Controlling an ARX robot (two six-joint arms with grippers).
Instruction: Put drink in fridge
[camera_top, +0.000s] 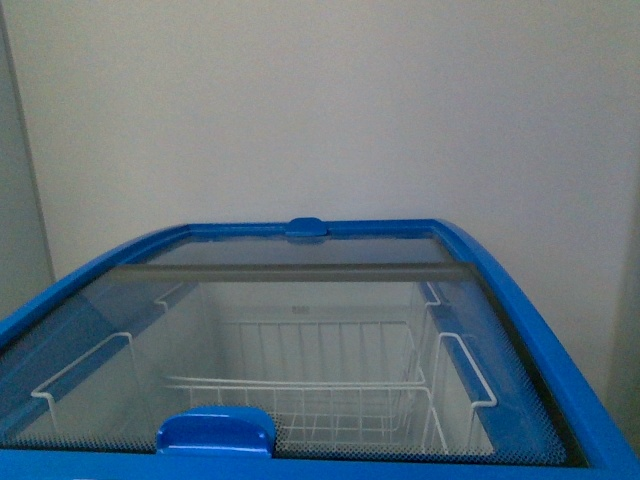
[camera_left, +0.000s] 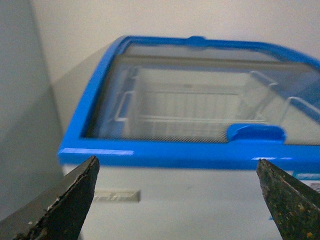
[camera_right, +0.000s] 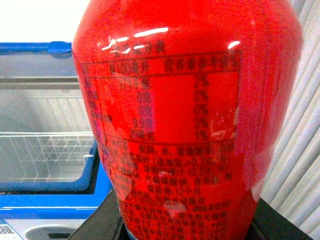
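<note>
Only the right wrist view shows the drink (camera_right: 185, 115): a red bottle with dark print on its wrap, filling most of that picture. The right gripper (camera_right: 185, 229) is clamped on its lower body, with a dark finger showing at each side of the base. The bottle is outside the fridge (camera_top: 555, 340), whose blue rim lies beyond it at about 9 o'clock.

Only the left wrist view shows the left gripper (camera_left: 177, 200). Its two worn dark fingers (camera_left: 70, 200) are spread wide with nothing between them, facing the fridge's front wall below the rim.

The front view looks down through the glass lid (camera_top: 120, 330) (neither arm shows here). One blue handle (camera_top: 215, 432) sits at 6 o'clock and another (camera_top: 305, 227) at 12 o'clock. Inside are white wire baskets (camera_top: 300, 385): one across the middle, with wire frames at 9 and 3 o'clock along the side walls.
</note>
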